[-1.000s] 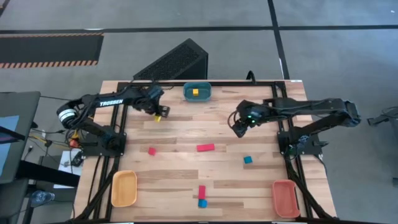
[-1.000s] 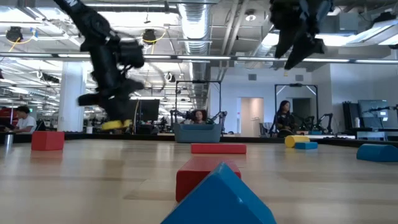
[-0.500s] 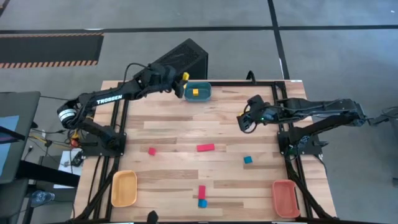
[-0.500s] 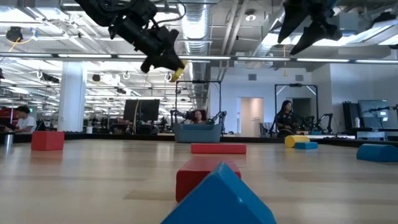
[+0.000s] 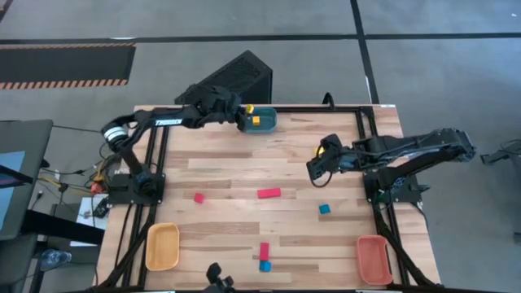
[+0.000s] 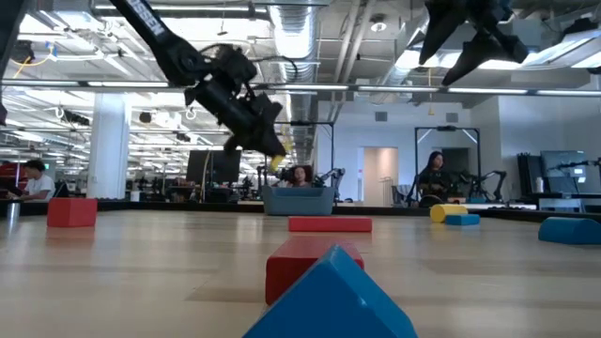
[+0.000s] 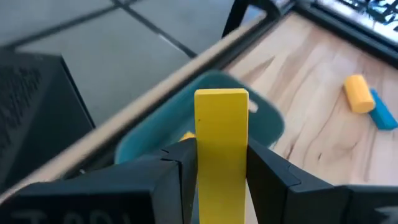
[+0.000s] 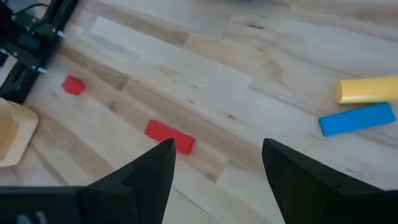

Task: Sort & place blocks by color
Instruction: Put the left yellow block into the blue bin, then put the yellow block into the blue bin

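My left gripper (image 5: 244,114) is at the table's far edge, shut on a yellow bar block (image 7: 221,140) over the left rim of the teal tray (image 5: 264,127). A yellow block (image 5: 256,120) lies in that tray. In the low view the bar (image 6: 275,161) hangs above the tray (image 6: 299,201). My right gripper (image 5: 313,169) hovers open, high over the right half of the table, with nothing between its fingers (image 8: 149,177). Under it a yellow cylinder (image 8: 367,90) and a blue bar (image 8: 357,118) lie on the wood. My left gripper pinches the yellow bar by its two long sides, at the end nearest the wrist (image 7: 221,183), between its two fingers (image 7: 177,171). The fingers slant down from the table's left and lie along the bar, which sticks out past them. It is lifted clear.
On the table lie a small red block (image 5: 199,197), a red bar (image 5: 269,193), a blue cube (image 5: 325,209), and a red block (image 5: 264,250) beside a blue one (image 5: 264,265) at the near edge. A yellow tray (image 5: 162,245) is near left, an orange-red tray (image 5: 374,259) near right.
My left gripper has carried the yellow bar from low over the table's far left up and toward the right, then sunk a little over the teal tray, tipping from pointing down to slanting forward. My right gripper has rolled at the wrist and stayed open.
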`<state>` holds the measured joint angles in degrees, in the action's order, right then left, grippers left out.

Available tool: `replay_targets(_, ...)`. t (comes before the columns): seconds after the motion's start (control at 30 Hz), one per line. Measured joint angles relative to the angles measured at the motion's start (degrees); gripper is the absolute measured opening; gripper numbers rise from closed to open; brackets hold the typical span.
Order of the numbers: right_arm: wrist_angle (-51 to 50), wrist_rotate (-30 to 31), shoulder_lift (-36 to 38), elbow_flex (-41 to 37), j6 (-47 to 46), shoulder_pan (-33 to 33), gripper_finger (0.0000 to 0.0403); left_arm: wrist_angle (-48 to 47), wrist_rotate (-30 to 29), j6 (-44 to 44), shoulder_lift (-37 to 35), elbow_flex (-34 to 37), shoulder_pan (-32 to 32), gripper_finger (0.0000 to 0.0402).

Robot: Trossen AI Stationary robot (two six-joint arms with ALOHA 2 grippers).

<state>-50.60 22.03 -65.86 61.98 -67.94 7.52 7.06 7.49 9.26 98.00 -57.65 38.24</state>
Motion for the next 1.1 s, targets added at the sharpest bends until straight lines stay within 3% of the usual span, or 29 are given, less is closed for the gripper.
replay_targets(0.33,0.3,0.6,0.2,0.0,-4.3,0.5,0.0265,-0.8,-1.8,0.9,4.4,-3.8,0.3,0.0104)
replay_targets(0.57,0.5,1.3,0.2,1.2,-3.8,-1.1,0.0265,-2.4,-3.5,-1.3,4.4,-6.4,1.8,0.0151)
replay_targets(0.67,0.5,3.7,0.2,2.2,-2.0,-2.3,0.0265,-3.1,-1.4,-1.3,4.4,-6.4,2.6,0.0171)
replay_targets(0.83,-1.4,5.3,0.1,2.5,5.9,-6.9,0.0265,-3.5,4.5,0.5,4.0,-6.4,3.3,0.0184)
replay_targets(1.0,-5.7,5.4,-1.9,2.5,12.4,-15.7,0.0265,-1.2,5.2,3.9,1.3,-6.4,3.3,0.0186)
replay_targets(1.1,-4.0,1.3,-3.5,2.4,19.8,-20.8,0.0269,0.6,6.9,1.4,-0.2,-6.4,3.3,0.0185)
